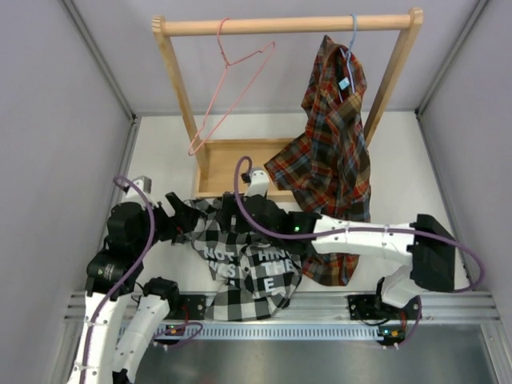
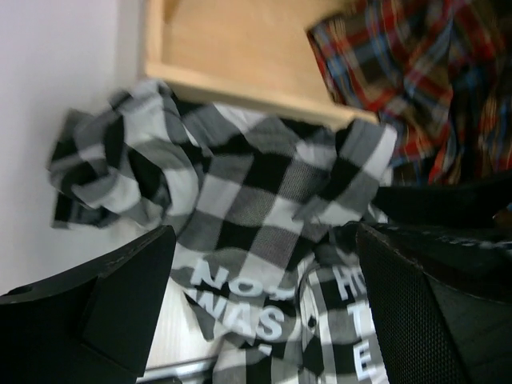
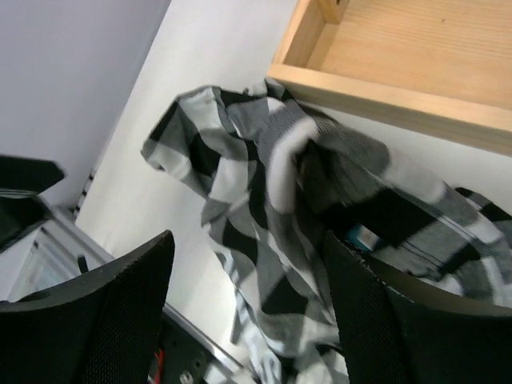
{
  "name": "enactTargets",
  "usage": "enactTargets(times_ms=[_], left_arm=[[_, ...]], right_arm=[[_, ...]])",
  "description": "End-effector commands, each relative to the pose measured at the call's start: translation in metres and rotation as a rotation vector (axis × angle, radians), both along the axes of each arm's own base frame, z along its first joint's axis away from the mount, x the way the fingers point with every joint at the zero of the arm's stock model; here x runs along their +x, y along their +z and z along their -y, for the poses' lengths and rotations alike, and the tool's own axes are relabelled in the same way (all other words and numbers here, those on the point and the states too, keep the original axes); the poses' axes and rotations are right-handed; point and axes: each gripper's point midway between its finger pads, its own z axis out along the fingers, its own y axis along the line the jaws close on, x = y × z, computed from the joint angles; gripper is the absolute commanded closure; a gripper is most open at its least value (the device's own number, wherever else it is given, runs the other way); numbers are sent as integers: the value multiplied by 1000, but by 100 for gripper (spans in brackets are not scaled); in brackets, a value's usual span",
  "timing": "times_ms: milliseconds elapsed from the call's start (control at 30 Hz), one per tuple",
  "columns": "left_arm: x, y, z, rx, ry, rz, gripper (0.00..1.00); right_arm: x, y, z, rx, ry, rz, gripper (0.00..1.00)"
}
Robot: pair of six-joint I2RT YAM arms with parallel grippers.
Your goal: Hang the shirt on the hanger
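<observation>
You have the left gripper [image 2: 264, 240] and right gripper [image 3: 248, 240] poised with jaws spread wide over the shirt [image 1: 240, 256], crumpled at lower centre of the top view, probably to find its collar, while the hanger [image 1: 232, 88] hangs on the rod [image 1: 288, 24] at upper left.

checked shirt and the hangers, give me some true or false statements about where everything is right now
1. The pink hanger hangs bare on the wooden rail. True.
2. The checked shirt is already on the pink hanger. False: it lies crumpled on the table, between the two arms.
3. The plaid shirt hangs from the blue hanger. True.
4. The left tool is shut on the checked shirt. False: its fingers stand wide apart, with the cloth showing between them.
</observation>
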Motion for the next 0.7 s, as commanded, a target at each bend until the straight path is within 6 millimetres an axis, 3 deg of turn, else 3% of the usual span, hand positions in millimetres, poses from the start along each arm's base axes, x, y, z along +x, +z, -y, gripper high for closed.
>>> enactTargets(times_ms=[0,33,67,100,167,300,400,433,500,667], left_arm=[[-12,-6,33,-69,-198,-22,2],[-14,-10,35,-80,-211,-34,2],[-14,-11,36,-86,-211,-41,2],[-12,-13,36,-90,-206,-53,2],[-6,-16,37,-95,-199,-72,2],[9,-15,34,-70,-173,-101,2],[16,-9,34,-52,-166,-106,2],[20,-8,31,-39,-146,-106,2],[19,-4,34,-33,-150,-97,2],[19,-12,42,6,-159,-118,2]], right_arm=[[-8,34,27,103,109,27,25],[-8,35,38,91,126,48,24],[-7,54,59,127,121,73,21],[-9,41,73,104,135,70,20],[-2,41,101,84,156,58,20],[19,12,133,-28,146,3,25],[30,-10,135,-89,181,-56,33],[35,-25,133,-128,189,-80,34],[42,-34,129,-155,194,-101,34],[41,-87,114,-211,254,-216,43]])
